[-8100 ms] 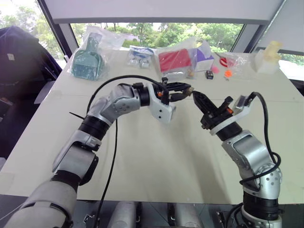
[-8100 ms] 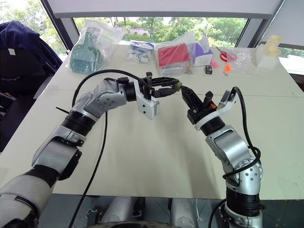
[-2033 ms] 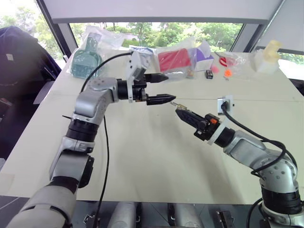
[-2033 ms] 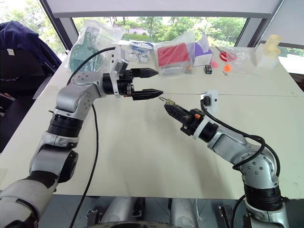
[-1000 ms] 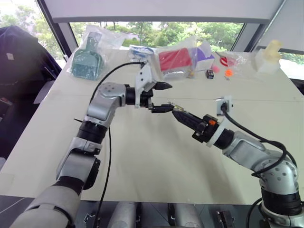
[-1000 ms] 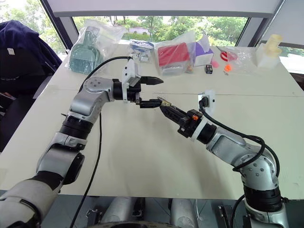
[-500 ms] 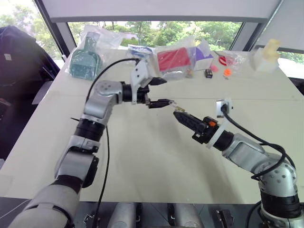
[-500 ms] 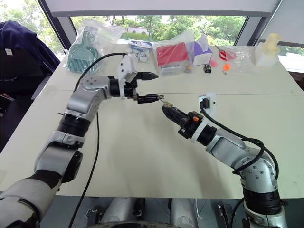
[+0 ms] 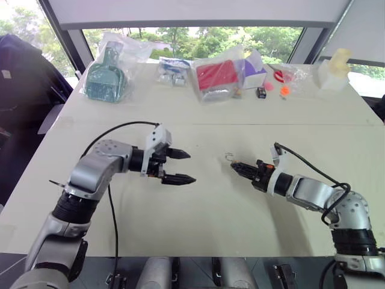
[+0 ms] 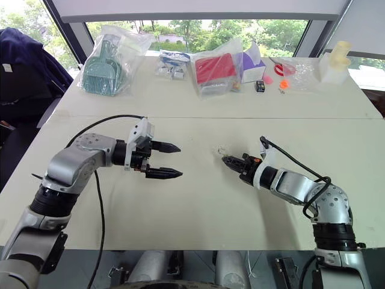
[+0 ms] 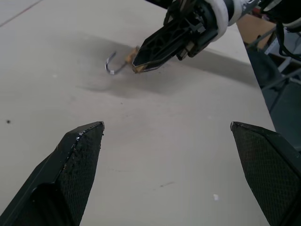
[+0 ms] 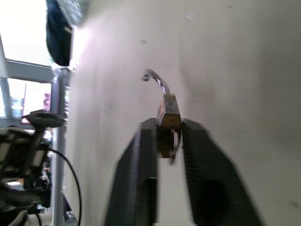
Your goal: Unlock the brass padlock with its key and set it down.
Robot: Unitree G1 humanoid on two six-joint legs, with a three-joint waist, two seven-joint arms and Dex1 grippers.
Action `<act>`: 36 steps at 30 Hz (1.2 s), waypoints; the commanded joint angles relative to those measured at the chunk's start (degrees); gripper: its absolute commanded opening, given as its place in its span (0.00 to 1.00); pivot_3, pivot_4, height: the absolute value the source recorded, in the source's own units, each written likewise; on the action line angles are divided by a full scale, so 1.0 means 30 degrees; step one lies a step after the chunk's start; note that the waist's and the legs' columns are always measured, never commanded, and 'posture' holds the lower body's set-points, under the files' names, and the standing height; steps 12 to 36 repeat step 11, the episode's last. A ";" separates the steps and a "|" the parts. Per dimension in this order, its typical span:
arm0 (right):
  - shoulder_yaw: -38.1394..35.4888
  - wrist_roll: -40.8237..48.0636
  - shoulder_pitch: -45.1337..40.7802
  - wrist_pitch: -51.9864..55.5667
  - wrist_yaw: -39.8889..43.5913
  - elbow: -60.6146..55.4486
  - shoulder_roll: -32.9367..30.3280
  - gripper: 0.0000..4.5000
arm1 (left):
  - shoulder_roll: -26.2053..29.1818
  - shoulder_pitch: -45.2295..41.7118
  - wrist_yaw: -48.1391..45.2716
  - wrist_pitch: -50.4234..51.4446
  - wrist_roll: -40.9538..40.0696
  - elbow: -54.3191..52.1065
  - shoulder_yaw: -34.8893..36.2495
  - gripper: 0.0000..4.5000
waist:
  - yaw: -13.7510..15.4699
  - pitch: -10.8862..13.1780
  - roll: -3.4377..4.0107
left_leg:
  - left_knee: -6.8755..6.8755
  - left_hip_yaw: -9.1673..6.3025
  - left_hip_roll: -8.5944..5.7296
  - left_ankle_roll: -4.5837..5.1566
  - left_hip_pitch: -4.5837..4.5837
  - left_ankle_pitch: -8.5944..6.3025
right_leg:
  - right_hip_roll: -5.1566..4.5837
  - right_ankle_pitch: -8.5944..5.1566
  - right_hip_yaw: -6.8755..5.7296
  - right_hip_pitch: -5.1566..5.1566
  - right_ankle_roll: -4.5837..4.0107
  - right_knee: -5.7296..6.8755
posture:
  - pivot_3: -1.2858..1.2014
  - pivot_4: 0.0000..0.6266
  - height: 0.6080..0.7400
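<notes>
Small brass padlock with its silver shackle swung open sits low over the pale worktop, between the right gripper's two black fingers.

The fingers flank the lock; whether they clamp it is unclear. The left gripper hangs spread wide and empty, well apart. Bare worktop surrounds both; bagged items line the far edge.

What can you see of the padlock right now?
The padlock is a small brass block with a thin silver shackle. The shackle is swung open, its free end hooked clear of the body, so it is unlocked. It sits between the fingers of the right gripper, low at the table, shackle pointing away from the gripper. Whether it rests on the table I cannot tell. A thin silvery loop hangs at its gripper end.
</notes>
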 commanded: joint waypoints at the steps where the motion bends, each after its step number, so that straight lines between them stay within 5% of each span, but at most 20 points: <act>1: 0.0399 -0.1837 -0.0653 0.1342 0.1050 -0.0166 -0.1235 0.65 | -0.0052 -0.0002 0.0504 0.0069 -0.0488 -0.0780 0.0284 1.00 | -0.0008 -0.0011 0.0021 | 0.0000 0.0000 0.0000 0.0000 0.0000 0.0000 | 0.0000 0.0000 0.0000 0.0000 0.0000 0.0000 | 0.52 0.24 1.00; 4: 0.1498 -0.5463 -0.0892 0.1772 0.3097 -0.1773 -0.3251 0.99 | -0.0070 0.0104 0.0884 -0.0123 -0.0484 -0.0647 0.0290 1.00 | 0.0141 -0.0023 0.0039 | 0.0002 -0.0001 -0.0002 0.0001 0.0003 0.0000 | 0.0000 -0.0001 -0.0002 0.0014 -0.0002 -0.0012 | 0.52 0.24 1.00; 8: 0.1901 -1.0632 0.0750 0.0033 0.7767 -0.5882 -0.8170 0.99 | 0.0000 0.0190 0.1388 -0.0334 -0.0536 -0.0473 0.0664 1.00 | 0.0613 -0.0021 0.0055 | 0.0008 0.0001 -0.0026 0.0007 -0.0006 -0.0004 | -0.0028 -0.0003 -0.0004 0.0021 -0.0008 -0.0041 | 0.52 0.24 1.00; 11: -0.0658 -1.2822 0.3744 -0.2037 1.0832 -0.7143 -1.0392 0.99 | -0.0136 0.0262 0.1862 -0.0483 -0.0720 -0.0258 0.1132 1.00 | 0.0706 -0.0021 0.0054 | 0.0004 0.0001 -0.0055 0.0027 -0.0033 -0.0015 | -0.0064 -0.0008 -0.0017 0.0014 -0.0015 -0.0080 | 0.52 0.24 1.00; 36: -0.0658 -1.2822 0.3744 -0.2037 1.0832 -0.7143 -1.0392 0.99 | -0.0136 0.0262 0.1862 -0.0483 -0.0720 -0.0258 0.1132 1.00 | 0.0706 -0.0021 0.0054 | 0.0004 0.0001 -0.0055 0.0027 -0.0033 -0.0015 | -0.0064 -0.0008 -0.0017 0.0014 -0.0015 -0.0080 | 0.52 0.24 1.00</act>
